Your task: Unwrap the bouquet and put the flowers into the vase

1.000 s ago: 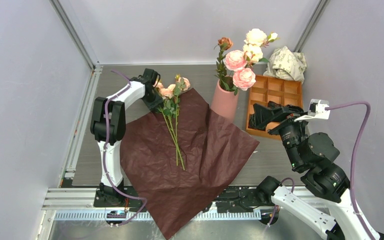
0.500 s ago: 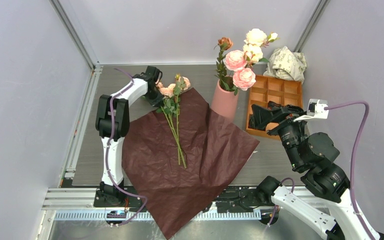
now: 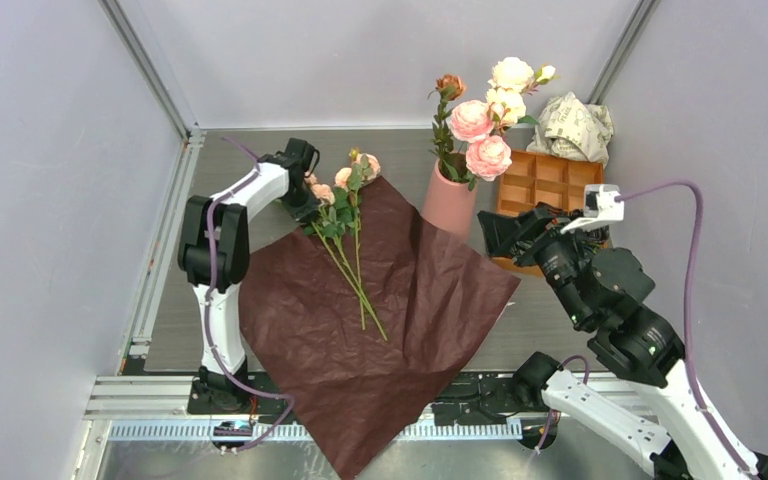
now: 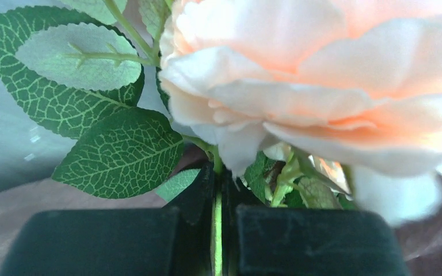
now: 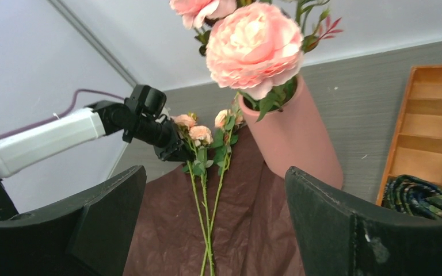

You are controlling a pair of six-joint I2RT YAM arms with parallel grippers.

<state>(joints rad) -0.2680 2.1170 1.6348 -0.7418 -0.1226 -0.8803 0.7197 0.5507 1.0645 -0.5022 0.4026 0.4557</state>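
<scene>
The paper (image 3: 360, 340) is already spread flat. On it lie the last loose flowers (image 3: 340, 215), a small spray at about 11 o'clock of the table in the top view, heads toward 12 and stems trailing toward 5. The vase (image 3: 450, 205) stands at 1 o'clock, just off the paper's far corner, with several roses (image 3: 480, 125) already in it.

The left gripper (image 4: 216, 230) is closed on a thin green stem (image 4: 216, 213) directly under a peach bloom (image 4: 299, 75), as the wrist view shows. The right gripper (image 3: 505, 235) is held wide and empty at 3 o'clock, over the near end of the tray (image 3: 550, 180).

The spray is judged light and top-heavy. The stems are thin and may flex or swivel between the pads, and the petals and leaves look soft and easily crushed. A hold on bare stem below the leaves is therefore advised, never on a bloom. Because the present hold is so high, the long tails can be expected to hang and swing. They would need to be steered base first into a mouth already crowded.
</scene>
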